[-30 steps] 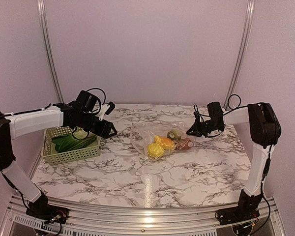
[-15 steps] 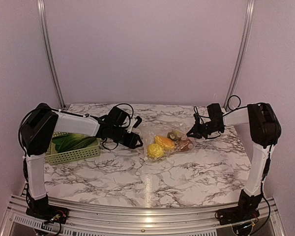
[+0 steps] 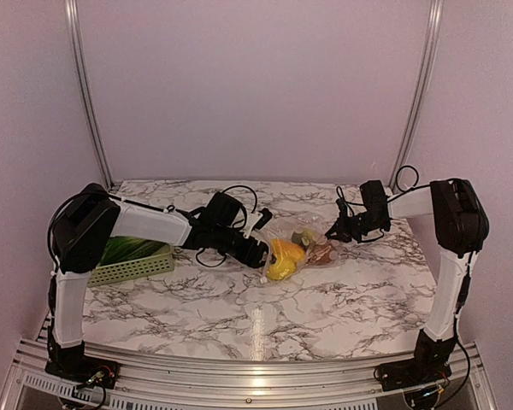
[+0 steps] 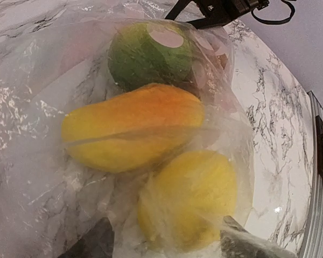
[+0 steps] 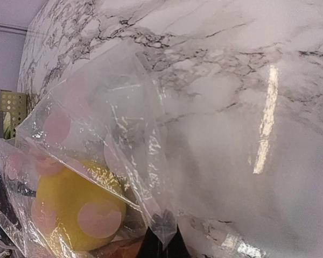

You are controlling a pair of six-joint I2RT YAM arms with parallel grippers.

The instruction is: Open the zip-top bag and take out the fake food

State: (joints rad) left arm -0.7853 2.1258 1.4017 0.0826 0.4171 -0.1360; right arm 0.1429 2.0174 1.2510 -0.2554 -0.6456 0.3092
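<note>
1. Marble-patterned table (image 3: 325,299); the clear bag (image 4: 27,177) lies crumpled at mid-table, between the two grippers.
2. Left gripper (image 4: 166,231): jaws apart, low at the bag's left end. In the left wrist view its two fingertips (image 4: 97,242) stand one on either side of the near end of the yellow piece (image 4: 188,199).
3. Crinkled film lies over the yellow piece. I cannot tell whether the fingertips are inside the bag mouth or pressing on the film from outside, nor whether they touch the piece.
4. Just beyond the yellow piece is an orange-yellow piece (image 4: 132,131), lying crosswise and touching it, under the same film.
5. Beyond that sits a round green piece (image 4: 151,54) with a pale dot printed on the film over it, against the orange-yellow one and toward the bag's far end.
6. A brownish piece (image 3: 322,251) shows at the bag's right end, beside the right gripper.
7. Right gripper (image 5: 161,244): jaws together, clamped on a corner of the bag film, which rises taut from the fingers in the right wrist view. No food sits between these jaws.
8. Pale green basket (image 3: 141,266) sits at the table's left edge, well apart from the bag, with a green vegetable (image 3: 124,249) lying in it.
</note>
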